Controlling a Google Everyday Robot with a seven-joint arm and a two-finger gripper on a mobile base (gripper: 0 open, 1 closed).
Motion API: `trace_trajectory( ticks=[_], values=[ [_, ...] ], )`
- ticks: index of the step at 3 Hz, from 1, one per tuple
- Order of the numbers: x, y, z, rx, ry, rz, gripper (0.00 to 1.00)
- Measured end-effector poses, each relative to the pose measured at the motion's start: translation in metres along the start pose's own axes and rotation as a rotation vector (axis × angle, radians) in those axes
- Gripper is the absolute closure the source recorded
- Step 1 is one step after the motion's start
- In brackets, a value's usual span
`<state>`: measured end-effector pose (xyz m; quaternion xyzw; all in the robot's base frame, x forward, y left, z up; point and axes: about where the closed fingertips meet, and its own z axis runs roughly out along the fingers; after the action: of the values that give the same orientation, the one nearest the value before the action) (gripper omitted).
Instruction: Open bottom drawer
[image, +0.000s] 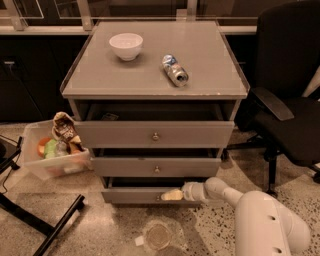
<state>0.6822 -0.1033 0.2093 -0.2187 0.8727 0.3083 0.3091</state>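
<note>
We list a grey bottom drawer, cream gripper at its front. We note white bowl, speckled floor.

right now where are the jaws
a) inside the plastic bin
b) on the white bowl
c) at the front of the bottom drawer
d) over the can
c: the gripper sits low against the front of the bottom drawer, near its middle, well below the bowl and the can up top.
</note>
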Motion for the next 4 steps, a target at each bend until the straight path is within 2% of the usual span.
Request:
trace_trajectory(
  ticks=[1,4],
  values=[
    [0.0143,0.0022,-0.0027,0.000,0.060,0.013,0.00],
    [0.0154,0.0077,-0.0089,-0.008,0.086,0.028,0.00]
  ],
)
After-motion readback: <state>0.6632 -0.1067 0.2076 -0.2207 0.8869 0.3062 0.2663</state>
